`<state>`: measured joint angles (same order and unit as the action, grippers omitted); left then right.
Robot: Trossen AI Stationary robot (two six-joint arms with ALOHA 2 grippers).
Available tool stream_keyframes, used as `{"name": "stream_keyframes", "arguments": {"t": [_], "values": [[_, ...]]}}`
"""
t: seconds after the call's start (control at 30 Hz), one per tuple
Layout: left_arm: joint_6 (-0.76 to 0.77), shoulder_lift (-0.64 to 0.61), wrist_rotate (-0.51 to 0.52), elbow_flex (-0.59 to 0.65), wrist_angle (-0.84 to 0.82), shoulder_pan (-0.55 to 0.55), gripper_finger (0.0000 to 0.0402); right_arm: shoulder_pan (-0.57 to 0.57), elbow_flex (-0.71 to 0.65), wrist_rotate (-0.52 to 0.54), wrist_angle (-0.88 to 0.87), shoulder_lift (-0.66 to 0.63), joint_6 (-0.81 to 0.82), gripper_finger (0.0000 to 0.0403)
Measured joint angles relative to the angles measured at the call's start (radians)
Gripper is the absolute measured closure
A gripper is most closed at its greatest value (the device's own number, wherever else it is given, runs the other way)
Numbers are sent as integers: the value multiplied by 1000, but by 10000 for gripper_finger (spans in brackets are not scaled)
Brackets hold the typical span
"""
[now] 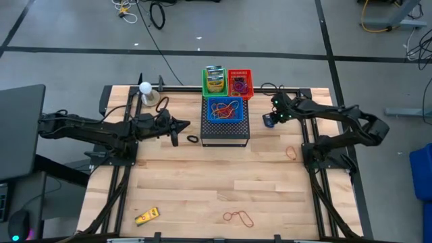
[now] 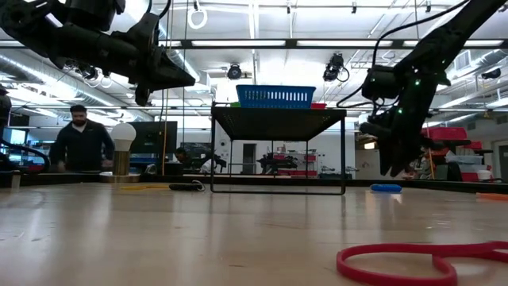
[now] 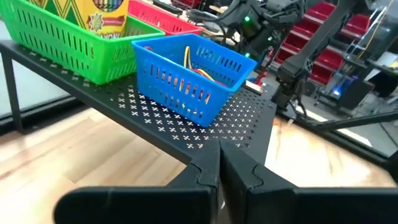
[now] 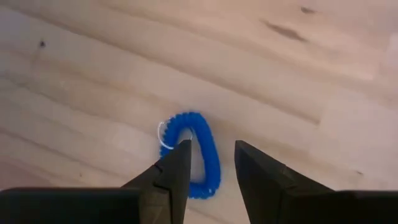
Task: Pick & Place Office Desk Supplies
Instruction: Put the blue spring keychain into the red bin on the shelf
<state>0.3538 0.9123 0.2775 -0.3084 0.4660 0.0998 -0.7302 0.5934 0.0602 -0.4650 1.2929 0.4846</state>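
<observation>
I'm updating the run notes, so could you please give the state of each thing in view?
Right gripper: open, over the blue coil ring.
Blue coil ring: lying on the table, not held.
Left gripper: shut, empty, raised.
Blue basket: on the black mesh stand, holding bands.

high view looks straight down on the whole worktop (image 1: 202,196); low view sits level at its surface, facing the room; each wrist view peers closely past its own pincer; left wrist and high share the blue basket (image 3: 186,74)
</observation>
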Motion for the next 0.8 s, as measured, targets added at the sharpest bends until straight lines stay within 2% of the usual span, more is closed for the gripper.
{"name": "stream_keyframes", "arguments": {"t": [0.27,0.4,0.6,0.73,0.8], "values": [[-34,0,40,0,0,0,395,-15,4,-30,3,147,-53,272],[-29,0,58,0,0,0,395,-14,3,-29,6,155,-49,303],[30,0,64,0,0,0,395,-12,18,-54,-34,79,-46,385],[40,0,91,0,-2,0,395,-12,113,-52,-172,-34,-43,385],[40,0,92,0,-3,0,395,-5,190,-16,-243,-88,-27,383]]}}
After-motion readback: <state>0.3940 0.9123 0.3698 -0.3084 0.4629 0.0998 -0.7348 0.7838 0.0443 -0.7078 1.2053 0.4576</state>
